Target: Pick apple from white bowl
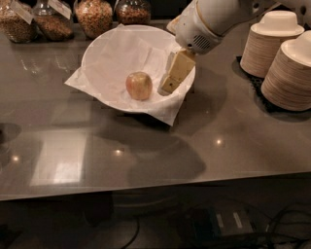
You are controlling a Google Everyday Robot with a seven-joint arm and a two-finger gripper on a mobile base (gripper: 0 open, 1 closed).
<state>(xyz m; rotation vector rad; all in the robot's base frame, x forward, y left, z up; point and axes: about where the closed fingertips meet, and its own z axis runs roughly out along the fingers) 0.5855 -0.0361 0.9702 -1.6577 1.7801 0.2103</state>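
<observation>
The apple (pixel 139 85), yellowish with a reddish blush, lies in the middle of the white bowl (pixel 97 51), which is lined with crinkled white paper whose corners stick out. The bowl stands on the grey counter at the back centre. My gripper (pixel 167 87) reaches in from the upper right on a white arm. Its beige fingers (pixel 177 72) point down-left over the bowl's right side, just to the right of the apple and apart from it.
Two stacks of beige paper bowls (pixel 286 63) stand on a black mat at the right. Several glass jars of grains (pixel 95 14) line the counter's back edge. The grey counter (pixel 155 146) ends at a front edge with cables below.
</observation>
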